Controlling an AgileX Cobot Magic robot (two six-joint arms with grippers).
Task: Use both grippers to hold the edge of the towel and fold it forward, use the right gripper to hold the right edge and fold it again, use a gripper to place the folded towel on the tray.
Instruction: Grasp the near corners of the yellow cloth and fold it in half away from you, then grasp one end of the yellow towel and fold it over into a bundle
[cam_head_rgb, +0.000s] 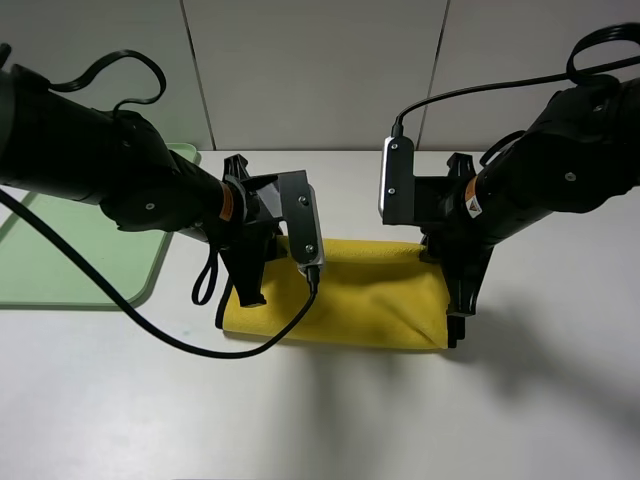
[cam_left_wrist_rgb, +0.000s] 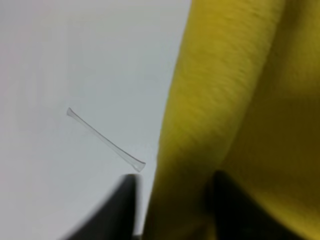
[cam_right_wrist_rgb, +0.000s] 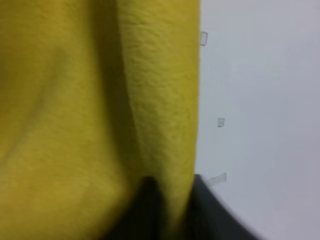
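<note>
The yellow towel (cam_head_rgb: 350, 295) lies folded in a wide band on the white table, between my two arms. My left gripper (cam_head_rgb: 250, 296) stands over its far left corner, and the left wrist view has the towel (cam_left_wrist_rgb: 240, 100) running between the parted fingers (cam_left_wrist_rgb: 235, 215), with a sliver of table beside one of them. My right gripper (cam_head_rgb: 456, 328) points down at the far right corner. There the towel (cam_right_wrist_rgb: 75, 125) edge sits in a narrow gap between the fingers (cam_right_wrist_rgb: 147, 212). The black edge binding is visible at the left and right ends. The mint-green tray (cam_head_rgb: 80, 250) lies at the far left.
A black cable (cam_head_rgb: 200, 345) loops from the left arm across the table in front of the towel. A thin clear tape strip (cam_left_wrist_rgb: 105, 140) lies on the table beside the towel's left side. A tiled wall closes the back.
</note>
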